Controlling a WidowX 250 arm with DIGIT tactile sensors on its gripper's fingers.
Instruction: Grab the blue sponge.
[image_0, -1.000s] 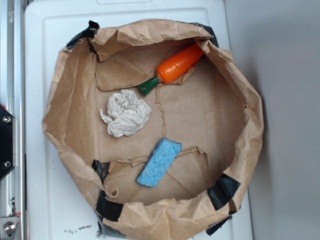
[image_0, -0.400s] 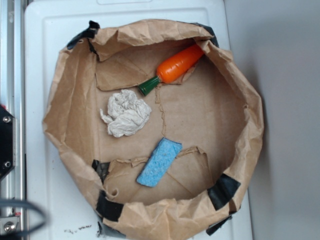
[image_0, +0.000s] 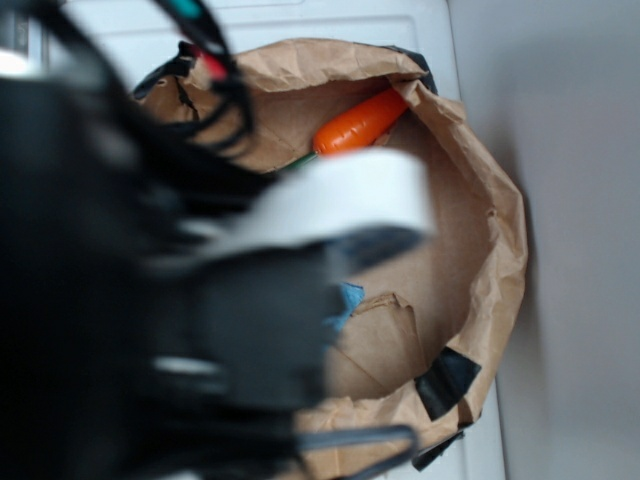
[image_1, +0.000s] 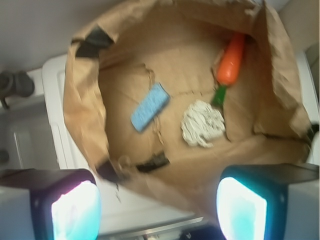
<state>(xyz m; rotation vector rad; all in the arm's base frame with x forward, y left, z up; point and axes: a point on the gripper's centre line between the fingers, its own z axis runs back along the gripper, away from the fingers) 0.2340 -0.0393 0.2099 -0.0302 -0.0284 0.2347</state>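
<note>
The gripper (image_1: 159, 200) is hanging above the near rim of the brown paper bag (image_1: 85, 125), its two fingers (image_1: 75, 210) showing at the lower corners of the wrist view with a wide gap between them and nothing held. The blue sponge (image_1: 149, 107) is lying flat on the bag's floor, ahead of the gripper and slightly toward the left finger's side in the wrist view, apart from everything else in the bag. It is a small light-blue block with rounded corners and a porous, speckled face, and its long axis is running diagonally across that view, from lower left to upper right, so the fingers are probably needing a turn to close across its short sides. The crumpled paper wad (image_1: 202, 123) is sitting beside it toward the right finger's side, off-white and wrinkled, and the toy carrot (image_1: 230, 66) is lying beyond the wad, smooth, orange and tapered, its green stem end pointing at the wad. The bag itself is creased, with rolled-down walls patched by black tape (image_1: 92, 42), and it is resting on a white tray (image_1: 55, 95). In the exterior view the blurred arm (image_0: 150, 300) is blocking most of the bag, leaving only a sliver of the sponge (image_0: 346, 300) and the carrot (image_0: 362, 122) showing near the far wall.
</note>
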